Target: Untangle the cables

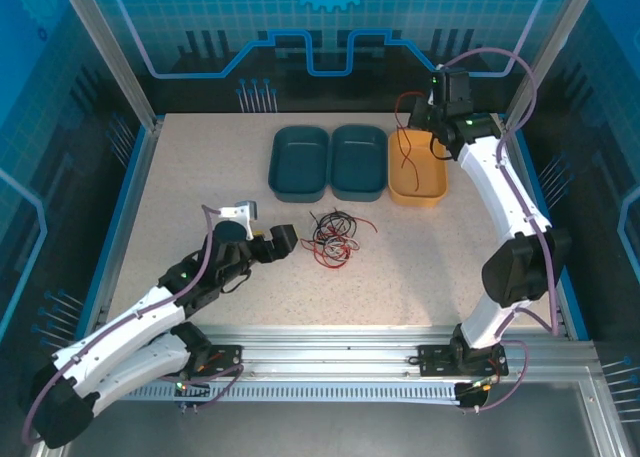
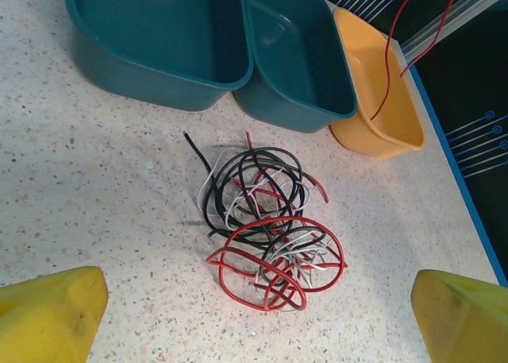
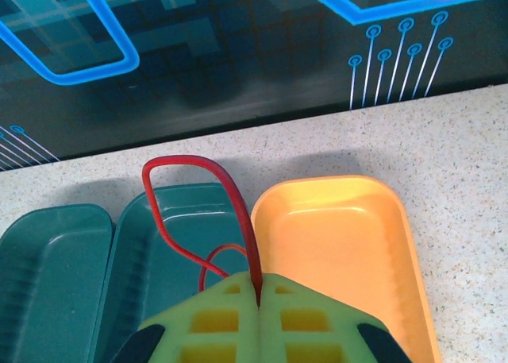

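Note:
A tangled bundle of red, black and white cables (image 1: pixel 335 239) lies on the speckled table in front of the bins. In the left wrist view the bundle (image 2: pixel 266 236) sits just ahead of my left gripper (image 2: pixel 258 323), whose yellow fingers (image 2: pixel 48 311) stand wide apart with nothing between them. From above, the left gripper (image 1: pixel 286 240) is just left of the tangle. My right gripper (image 3: pixel 258 290) is shut on a separate red cable (image 3: pixel 198 166), held high at the back right (image 1: pixel 432 117). That red cable (image 1: pixel 403 147) hangs down into the orange bin (image 1: pixel 437 187).
Two teal bins (image 1: pixel 299 187) (image 1: pixel 359 189) stand side by side at the back, left of the orange bin (image 3: pixel 341 244). The table's blue edge (image 1: pixel 543 197) runs along the right, with metal posts and a dark printed wall behind.

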You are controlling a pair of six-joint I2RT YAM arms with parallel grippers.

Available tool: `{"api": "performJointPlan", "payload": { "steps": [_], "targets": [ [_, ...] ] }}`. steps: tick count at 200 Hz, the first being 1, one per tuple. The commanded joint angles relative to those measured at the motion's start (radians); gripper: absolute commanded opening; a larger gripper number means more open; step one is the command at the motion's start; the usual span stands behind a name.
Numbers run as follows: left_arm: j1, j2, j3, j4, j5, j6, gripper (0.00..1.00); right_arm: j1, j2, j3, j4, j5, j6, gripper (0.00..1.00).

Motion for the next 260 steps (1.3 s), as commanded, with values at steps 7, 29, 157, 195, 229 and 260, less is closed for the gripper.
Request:
{"api": "performJointPlan", "payload": {
  "steps": [7,29,157,195,229,260],
  "targets": [
    [0.008,-0.021,-0.010,-0.037,-0.030,0.035,0.99,-0.026,0.036,0.009,-0.014,0.053,0.026,0.00],
    [0.009,-0.018,-0.008,-0.040,-0.028,0.039,0.99,-0.050,0.047,-0.006,-0.055,0.068,0.060,0.00],
    [0.012,0.025,-0.003,-0.028,-0.008,0.032,0.99,-0.090,0.243,-0.040,-0.141,0.005,0.123,0.00],
    [0.013,0.025,-0.003,-0.031,-0.006,0.032,0.99,-0.082,0.328,-0.009,-0.191,0.021,0.127,0.00],
    [0.014,0.026,-0.003,-0.031,-0.010,0.023,0.99,-0.079,0.384,0.008,-0.214,0.039,0.115,0.00],
    [0.016,0.029,-0.002,-0.031,-0.011,0.017,0.99,-0.079,0.399,0.020,-0.228,0.034,0.090,0.00]
  ]
}}
